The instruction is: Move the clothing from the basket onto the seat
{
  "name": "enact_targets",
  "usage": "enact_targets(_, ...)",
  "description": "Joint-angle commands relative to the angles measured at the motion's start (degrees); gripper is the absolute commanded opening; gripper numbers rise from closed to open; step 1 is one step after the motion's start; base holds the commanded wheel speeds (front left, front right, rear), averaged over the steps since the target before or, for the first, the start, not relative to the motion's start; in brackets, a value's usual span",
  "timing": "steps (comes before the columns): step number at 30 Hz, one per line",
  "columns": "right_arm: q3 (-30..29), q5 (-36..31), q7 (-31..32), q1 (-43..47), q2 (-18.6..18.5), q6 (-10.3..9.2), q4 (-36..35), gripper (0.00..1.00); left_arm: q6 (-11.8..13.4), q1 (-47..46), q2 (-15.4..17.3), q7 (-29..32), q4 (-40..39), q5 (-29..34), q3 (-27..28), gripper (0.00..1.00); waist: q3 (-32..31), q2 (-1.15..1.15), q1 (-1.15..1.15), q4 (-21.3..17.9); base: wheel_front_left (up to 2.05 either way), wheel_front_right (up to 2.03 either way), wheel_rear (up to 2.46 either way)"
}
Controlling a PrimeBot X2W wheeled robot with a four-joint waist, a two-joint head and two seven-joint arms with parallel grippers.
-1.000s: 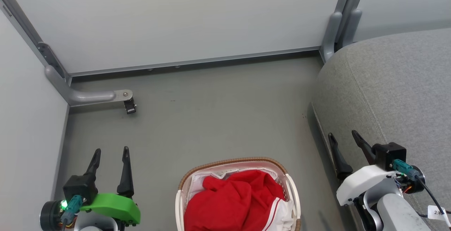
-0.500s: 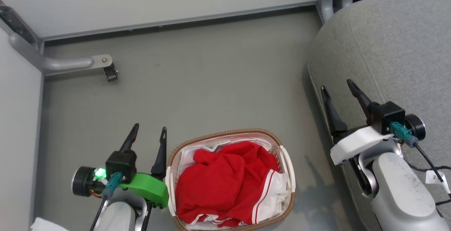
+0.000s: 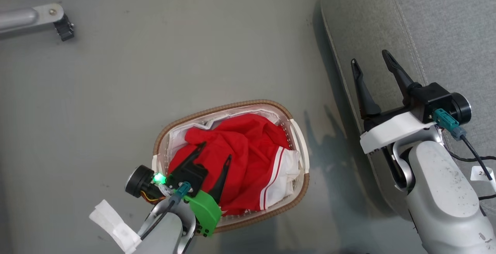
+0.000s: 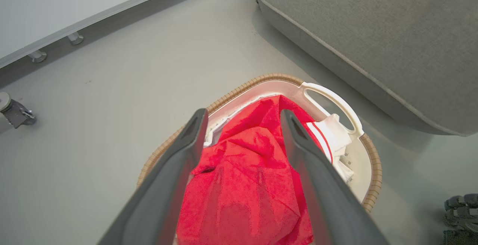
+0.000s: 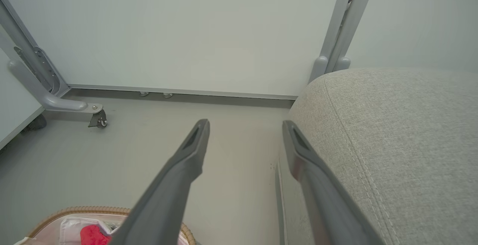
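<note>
In the head view, a grey metal leg [image 3: 23, 16] with a small black caster [image 3: 64, 31] lies on the floor [image 3: 155, 60] at 10 o'clock. At 7 o'clock the left gripper [image 3: 216, 151] hangs over the near-left part of the basket [image 3: 217, 108]. Its jaws are spread wide with nothing between them; whether the tips touch the cloth, I cannot tell. The basket stands on the floor a little below the centre, toward 6 o'clock. The clothing [image 3: 248, 145], red with a white striped panel on its 4 o'clock side, lies crumpled inside the basket. At 3 o'clock the right gripper [image 3: 369, 57] is above the left edge of the seat [image 3: 445, 25], its jaws also spread and empty. The seat occupies 1 to 4 o'clock, with a strip of floor between it and the basket.
</note>
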Motion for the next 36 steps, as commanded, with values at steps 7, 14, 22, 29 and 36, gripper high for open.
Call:
enact_targets(7,-0.7,-0.7,-0.1,-0.8,0.6,-0.04,-0.6,1.00,-0.1,-4.2,1.8,0.0,7.1,-1.6,-7.7,1.00,7.6,0.25,-0.01,-4.0,0.00,0.00,0.00)
enact_targets(14,-1.3,-1.0,-0.1,-1.2,1.2,-0.04,-0.5,1.00,-0.1,-7.0,2.2,0.0,14.8,-2.0,-11.2,1.00,9.3,0.25,-0.01,-3.7,0.00,0.00,0.00)
enact_targets(22,-0.9,-1.1,-0.1,-2.3,1.8,-0.04,-0.7,1.00,-0.1,-11.0,1.2,0.0,19.1,-2.2,-13.2,1.00,11.5,0.25,-0.01,-3.6,0.00,0.00,0.00)
enact_targets(29,-1.3,-0.8,-0.1,-2.9,2.2,-0.04,-0.3,1.00,-0.1,-15.2,-0.3,0.0,21.3,-1.8,-15.9,1.00,13.7,0.25,-0.01,-4.7,0.00,0.00,0.00)
enact_targets(36,-1.6,-0.7,-0.1,-2.9,2.8,-0.04,-0.1,1.00,1.4,-19.1,-1.0,0.0,23.4,-0.7,-16.1,1.00,15.7,0.25,-0.01,-6.0,0.00,0.00,0.00)
